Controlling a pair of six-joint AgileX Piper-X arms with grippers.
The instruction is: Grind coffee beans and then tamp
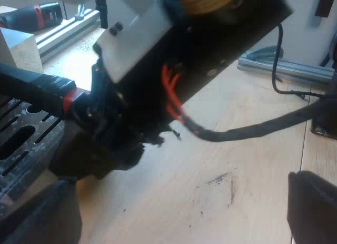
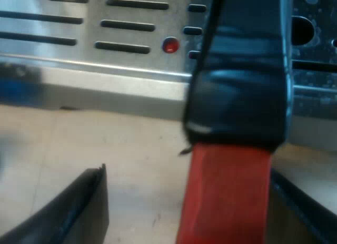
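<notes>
1 red-ended holder handle (image 2: 237,96) inside spread right gripper (image 2: 189,202), left gripper (image 1: 179,202) spread, empty

Holder handle (image 2: 237,96) juts out over counter (image 2: 105,144), machine's slotted tray (image 2: 105,22) behind it. Handle's end btwn right claw (image 2: 187,175) fingers, one finger clear of it. Left claw (image 1: 174,202) over counter.

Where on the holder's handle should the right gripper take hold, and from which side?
The red end, approached from its free tip, facing the machine. The handle is a straight bar with flattish sides, and the right gripper has open fingers either side, so closing there probably holds.
</notes>
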